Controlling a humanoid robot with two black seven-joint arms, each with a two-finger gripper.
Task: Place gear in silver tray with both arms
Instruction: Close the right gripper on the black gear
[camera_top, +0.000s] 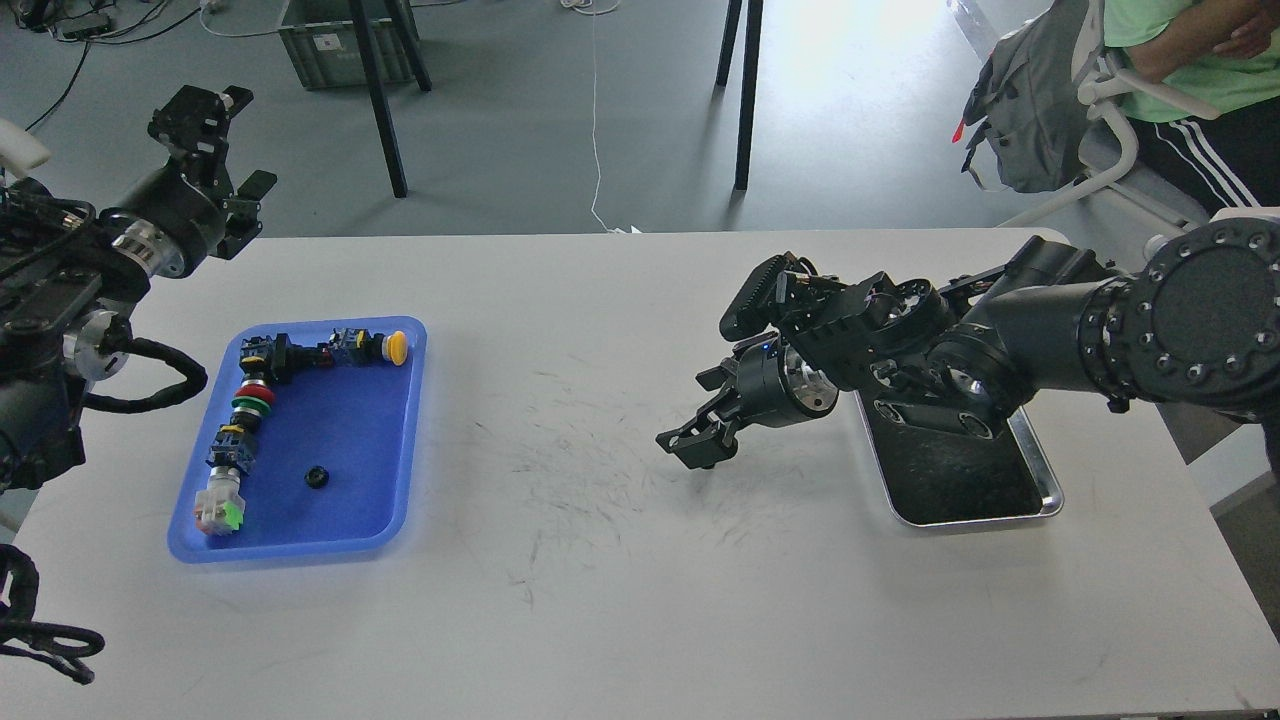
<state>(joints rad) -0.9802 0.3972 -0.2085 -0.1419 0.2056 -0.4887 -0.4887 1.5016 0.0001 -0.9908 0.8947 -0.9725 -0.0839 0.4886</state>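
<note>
Presently, the silver tray (1040, 500) is lying on the right part of the white table (600, 600), its long axis running from the near edge away toward the far edge, leaning slightly leftward as it recedes. Its near short rim is showing clearly, while the far end is being covered by the right arm (1000, 340). The dark floor of this tray is showing nothing resting on its visible part.

The right arm is reaching in from the right edge and crossing over the far half of the silver tray. The right gripper (695, 440) is pointing left and downward, hanging just above the table, just left of the tray and apart from it. Its 2 fingers are standing widely spread, pinching nothing.

The left arm (100, 260) is entering from the left edge, and the left gripper (215, 150) is pointing up and away, beyond the table's far-left corner. Its fingers are spread wide and holding nothing.

A blue tray (400, 480) is sitting on the left part of the table, well apart from the silver one. Inside it, several push-button switches (250, 400) are lying in an L-shaped row, and a small black gear (317, 477) is lying alone on the blue floor near the middle.
</note>
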